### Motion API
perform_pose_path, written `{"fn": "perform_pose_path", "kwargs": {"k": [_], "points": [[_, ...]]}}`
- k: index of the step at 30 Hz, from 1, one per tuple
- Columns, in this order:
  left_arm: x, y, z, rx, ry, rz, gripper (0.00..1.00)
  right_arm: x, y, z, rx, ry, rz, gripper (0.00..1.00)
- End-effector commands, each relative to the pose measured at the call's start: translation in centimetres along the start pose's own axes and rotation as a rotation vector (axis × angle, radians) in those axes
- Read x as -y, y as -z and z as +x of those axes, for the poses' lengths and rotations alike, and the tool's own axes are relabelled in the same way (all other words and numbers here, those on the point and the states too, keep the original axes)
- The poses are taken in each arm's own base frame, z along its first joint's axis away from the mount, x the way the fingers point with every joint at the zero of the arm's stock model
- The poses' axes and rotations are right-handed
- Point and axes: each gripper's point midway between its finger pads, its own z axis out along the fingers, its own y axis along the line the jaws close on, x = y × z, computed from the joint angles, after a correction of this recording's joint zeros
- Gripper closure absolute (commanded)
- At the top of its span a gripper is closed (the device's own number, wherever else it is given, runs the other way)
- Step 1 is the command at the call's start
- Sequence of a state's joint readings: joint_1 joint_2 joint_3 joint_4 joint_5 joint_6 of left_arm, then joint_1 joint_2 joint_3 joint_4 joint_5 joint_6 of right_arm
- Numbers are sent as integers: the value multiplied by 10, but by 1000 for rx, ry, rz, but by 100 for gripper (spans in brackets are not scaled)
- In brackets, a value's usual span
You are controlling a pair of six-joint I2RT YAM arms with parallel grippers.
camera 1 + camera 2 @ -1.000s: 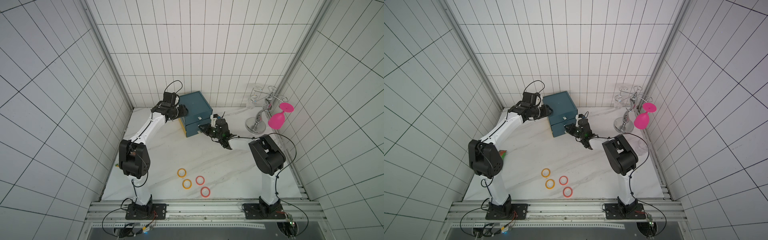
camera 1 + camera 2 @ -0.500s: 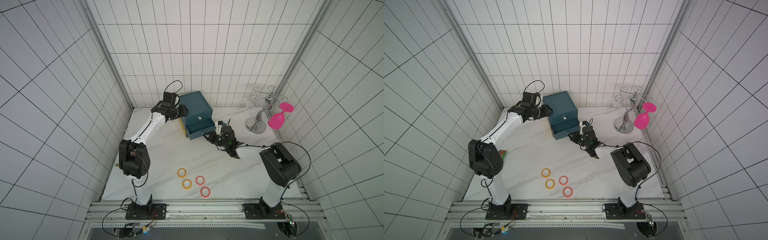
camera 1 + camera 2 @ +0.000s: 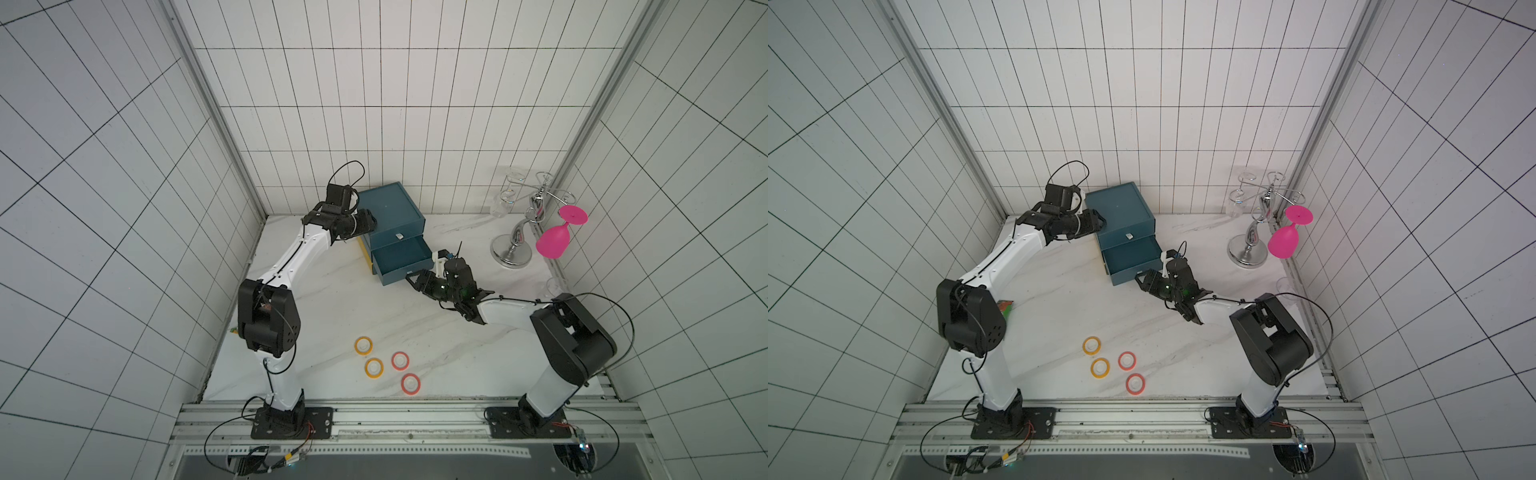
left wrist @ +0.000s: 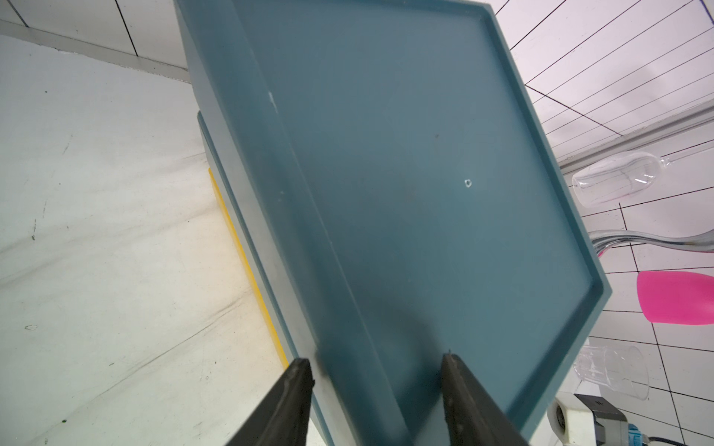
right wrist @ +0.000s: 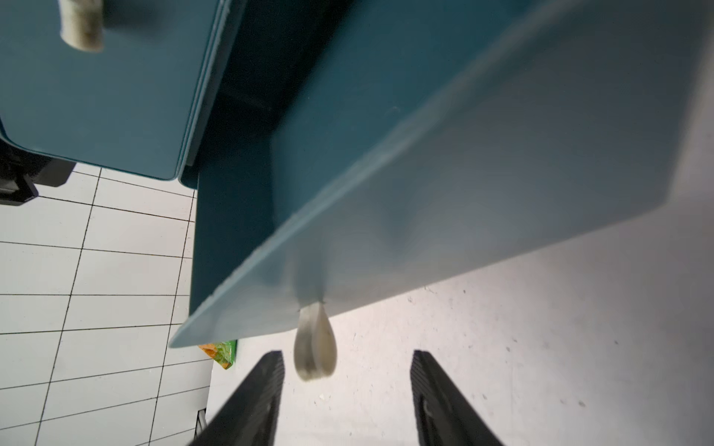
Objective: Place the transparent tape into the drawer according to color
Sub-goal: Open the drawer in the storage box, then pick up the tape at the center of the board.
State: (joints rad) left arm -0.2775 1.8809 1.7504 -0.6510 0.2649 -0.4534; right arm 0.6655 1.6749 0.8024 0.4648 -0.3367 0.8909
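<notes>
The teal drawer cabinet stands at the back, its middle drawer pulled out, with nothing showing inside. My right gripper is open just in front of that drawer's pale pull tab, which hangs free near one fingertip. My left gripper stands open astride the cabinet's top left edge. Two orange-yellow transparent tape rolls and two red ones lie flat near the table's front, far from both grippers.
A chrome glass stand with a hanging pink glass stands at the back right. A clear glass sits by the right wall. A green-orange packet lies behind the left arm's elbow. Tiled walls close in three sides.
My right gripper drew the middle drawer out toward the front, then opened and let go of its tab. The left arm stayed at the cabinet. The tape rolls did not move.
</notes>
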Motion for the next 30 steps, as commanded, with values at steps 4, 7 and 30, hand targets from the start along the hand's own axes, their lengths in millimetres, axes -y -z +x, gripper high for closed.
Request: {"fn": "perform_pose_path", "kwargs": {"k": [4, 7, 30], "points": [[10, 19, -2, 8, 27, 71, 32, 9, 24, 45, -209, 134, 75, 26], [13, 31, -2, 33, 42, 102, 25, 11, 37, 67, -317, 213, 109, 23], [-47, 71, 79, -14, 169, 80, 7, 23, 113, 199, -760, 827, 408, 33]]}}
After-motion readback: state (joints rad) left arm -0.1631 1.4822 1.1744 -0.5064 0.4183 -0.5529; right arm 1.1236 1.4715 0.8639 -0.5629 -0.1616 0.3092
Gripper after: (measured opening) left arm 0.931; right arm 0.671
